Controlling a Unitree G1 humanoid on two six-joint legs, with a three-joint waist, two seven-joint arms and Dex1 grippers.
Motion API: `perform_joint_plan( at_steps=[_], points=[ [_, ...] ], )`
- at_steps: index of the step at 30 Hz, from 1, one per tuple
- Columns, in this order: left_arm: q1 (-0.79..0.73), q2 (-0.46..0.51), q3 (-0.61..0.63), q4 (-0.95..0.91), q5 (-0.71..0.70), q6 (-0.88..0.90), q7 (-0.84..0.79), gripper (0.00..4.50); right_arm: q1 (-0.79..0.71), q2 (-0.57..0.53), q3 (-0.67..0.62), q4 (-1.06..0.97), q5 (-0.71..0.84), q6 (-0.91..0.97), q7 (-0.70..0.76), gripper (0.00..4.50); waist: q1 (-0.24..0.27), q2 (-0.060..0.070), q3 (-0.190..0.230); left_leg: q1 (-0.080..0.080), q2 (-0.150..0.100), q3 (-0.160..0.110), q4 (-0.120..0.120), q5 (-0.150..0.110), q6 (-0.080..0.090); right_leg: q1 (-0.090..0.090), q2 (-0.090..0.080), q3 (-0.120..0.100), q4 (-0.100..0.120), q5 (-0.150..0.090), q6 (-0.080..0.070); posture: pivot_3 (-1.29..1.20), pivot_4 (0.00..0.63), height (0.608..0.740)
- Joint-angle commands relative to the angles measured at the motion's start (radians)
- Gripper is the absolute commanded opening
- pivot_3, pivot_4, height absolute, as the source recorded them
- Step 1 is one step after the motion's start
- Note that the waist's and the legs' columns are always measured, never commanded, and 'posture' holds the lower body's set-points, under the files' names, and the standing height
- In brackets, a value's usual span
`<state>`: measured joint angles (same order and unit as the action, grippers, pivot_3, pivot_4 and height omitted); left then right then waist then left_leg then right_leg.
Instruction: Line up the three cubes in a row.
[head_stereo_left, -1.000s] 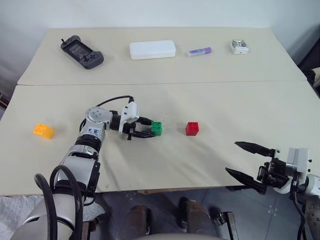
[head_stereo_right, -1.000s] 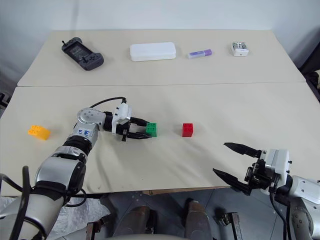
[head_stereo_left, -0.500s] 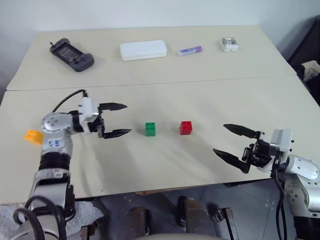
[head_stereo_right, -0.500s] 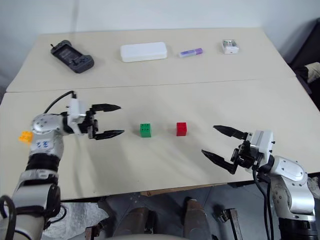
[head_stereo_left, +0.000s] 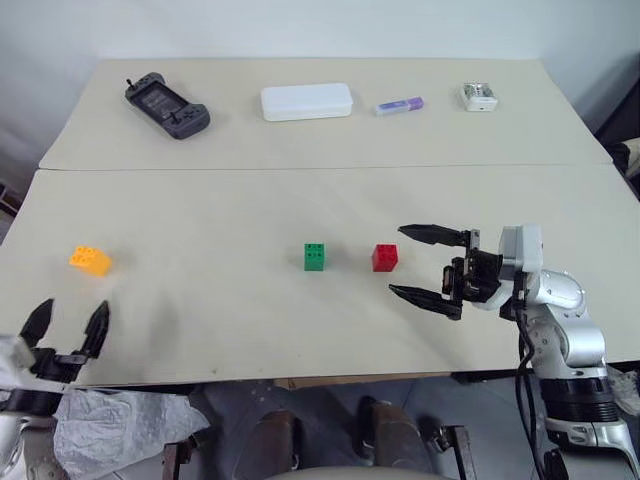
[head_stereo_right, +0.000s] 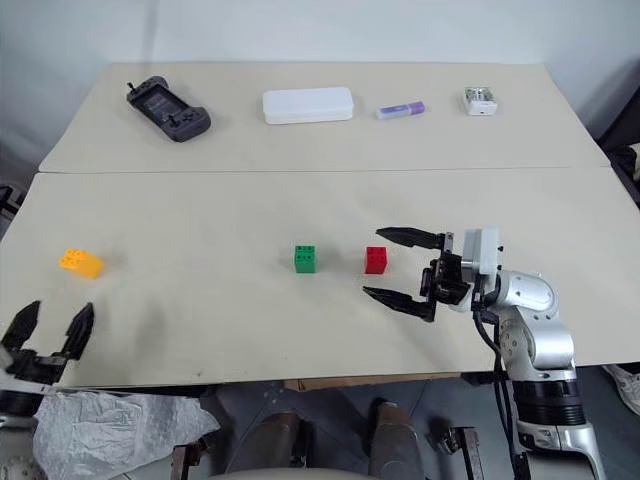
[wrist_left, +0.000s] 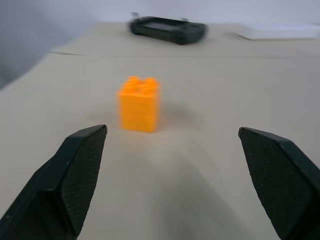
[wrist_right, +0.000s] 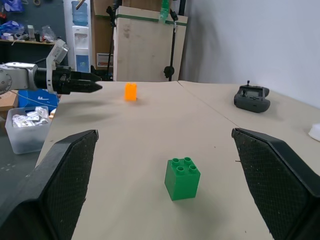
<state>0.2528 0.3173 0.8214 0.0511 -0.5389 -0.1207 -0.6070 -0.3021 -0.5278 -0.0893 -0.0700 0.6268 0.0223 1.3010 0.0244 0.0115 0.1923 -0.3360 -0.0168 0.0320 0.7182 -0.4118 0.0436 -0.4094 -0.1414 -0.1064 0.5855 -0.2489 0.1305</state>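
On the beige surface (head_stereo_left: 250, 190), a small green studded plastic cube (head_stereo_left: 315, 256) sits just beside a small red studded plastic cube (head_stereo_left: 384, 257), with an orange-yellow studded plastic cube (head_stereo_left: 89, 260) well apart toward the left edge. The right gripper (head_stereo_left: 425, 267) hangs spread wide just right of the red cube, touching nothing. The left gripper (head_stereo_left: 68, 323) is spread at the near left edge, below the orange-yellow cube.

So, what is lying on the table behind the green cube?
Far behind the green cube, near the back edge, lies a white case, with a black game controller to its left. Nothing hides the tabletop between.
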Motion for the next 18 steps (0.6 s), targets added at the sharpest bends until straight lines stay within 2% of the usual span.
perform_joint_plan(
  at_steps=[1,4,10,16,18],
  points=[
    [0.049,0.013,0.045,0.026,-0.042,-0.021,0.004,4.49,-0.014,0.001,-0.004,0.01,0.005,-0.017,0.025,4.5,-0.006,0.0,0.0,0.0,0.0,0.001,-0.001,0.0,0.0,-0.001,0.001,0.0,0.0,0.0,0.0,0.0,0.15,0.74],
    [0.031,0.047,0.022,0.04,-0.045,-0.006,-0.007,4.49,-0.02,0.005,-0.003,0.023,0.001,-0.019,0.028,4.5,-0.009,0.0,0.0,0.0,0.0,0.001,-0.003,-0.001,0.0,-0.002,0.007,0.0,0.0,0.0,-0.001,0.0,0.15,0.74],
    [-0.144,0.219,-0.062,0.165,-0.025,0.087,-0.03,4.49,-0.008,0.009,0.005,0.014,-0.008,-0.018,0.027,4.5,-0.001,0.0,0.0,0.0,0.001,0.001,-0.002,-0.001,0.0,-0.001,0.008,-0.001,0.001,0.0,-0.001,0.0,0.15,0.74],
    [-0.331,0.383,-0.186,0.42,0.044,0.129,-0.139,4.49,0.007,0.006,-0.003,-0.005,-0.012,-0.022,0.012,4.5,-0.023,0.001,-0.001,0.0,0.0,0.003,-0.004,-0.001,0.0,-0.004,0.009,-0.003,0.002,-0.001,-0.001,0.0,0.15,0.74],
    [-0.361,0.408,-0.187,0.48,0.063,0.097,-0.133,4.09,0.021,0.008,-0.01,-0.02,-0.013,-0.025,-0.002,4.5,-0.029,0.001,-0.001,0.0,0.0,0.004,-0.004,-0.001,0.0,-0.004,0.009,-0.004,0.003,-0.001,-0.001,0.0,0.15,0.74]
  ],
)
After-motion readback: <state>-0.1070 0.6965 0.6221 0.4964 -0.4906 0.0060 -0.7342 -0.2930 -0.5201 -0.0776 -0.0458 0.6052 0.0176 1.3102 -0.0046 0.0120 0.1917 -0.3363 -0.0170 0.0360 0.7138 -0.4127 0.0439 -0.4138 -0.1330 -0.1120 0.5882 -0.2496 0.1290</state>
